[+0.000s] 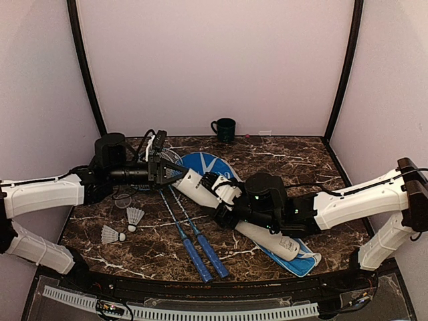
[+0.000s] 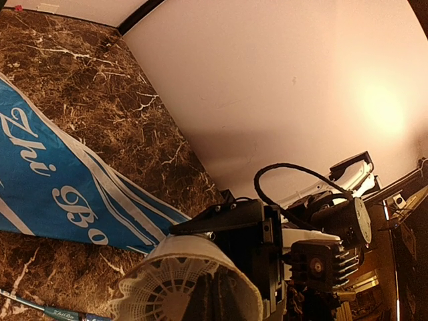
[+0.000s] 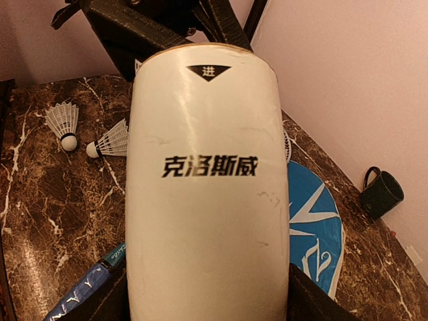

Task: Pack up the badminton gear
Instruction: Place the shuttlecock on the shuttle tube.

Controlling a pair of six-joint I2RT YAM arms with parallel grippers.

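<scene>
My right gripper (image 1: pixel 226 202) (image 3: pixel 207 297) is around the long white tube (image 1: pixel 249 219) (image 3: pixel 207 200), holding it tilted over the blue cover (image 1: pixel 202 163) (image 3: pixel 314 221). At the tube's upper left end, my left gripper (image 1: pixel 171 175) (image 2: pixel 200 267) is shut on a white feather shuttlecock (image 2: pixel 175 289). Whether that shuttlecock touches the tube's mouth I cannot tell. Two more shuttlecocks (image 1: pixel 135 217) (image 1: pixel 110 235) lie at the left on the table. The two blue-handled rackets (image 1: pixel 194 253) (image 1: pixel 212 257) lie side by side, handles toward the near edge.
A dark green mug (image 1: pixel 224 128) (image 3: pixel 382 192) stands at the back wall. A small clear round lid (image 1: pixel 122 199) lies near the left arm. Pale walls close in the marble table (image 1: pixel 294 164) on three sides.
</scene>
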